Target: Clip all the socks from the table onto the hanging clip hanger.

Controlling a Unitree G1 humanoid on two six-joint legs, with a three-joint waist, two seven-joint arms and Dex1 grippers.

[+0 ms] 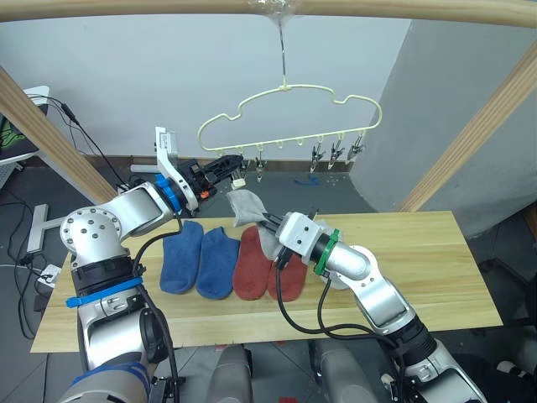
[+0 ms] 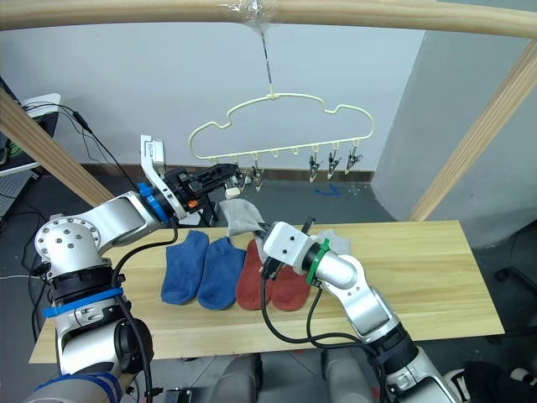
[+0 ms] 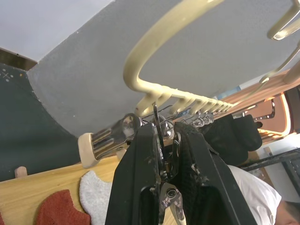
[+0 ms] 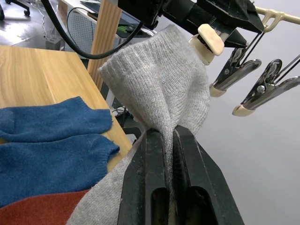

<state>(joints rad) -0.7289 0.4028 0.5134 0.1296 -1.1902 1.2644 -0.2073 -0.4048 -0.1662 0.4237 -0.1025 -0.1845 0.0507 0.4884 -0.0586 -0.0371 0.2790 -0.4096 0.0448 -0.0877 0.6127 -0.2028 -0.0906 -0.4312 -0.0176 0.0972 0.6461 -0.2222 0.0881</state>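
A pale yellow clip hanger [image 1: 289,117] hangs by its hook from the top pole, with dark clips [image 1: 336,154] along its lower bar. My left gripper [image 1: 231,164] is shut on the clip at the left end, whose handles sit between the fingers [image 3: 140,164]. Just below it, my right gripper [image 1: 268,225] is shut on a grey sock [image 1: 245,206] and holds it up close to that clip [image 4: 208,42]. Two blue socks [image 1: 200,259] and two rust red socks [image 1: 268,270] lie side by side on the table [image 1: 419,252]. Another grey sock [image 2: 336,242] lies partly under my right arm.
A round wooden pole frame [image 1: 470,134] slants up on both sides of the table and crosses overhead. The table's right third [image 1: 436,277] is bare wood. Cables and equipment sit on the floor at the left [image 1: 33,243].
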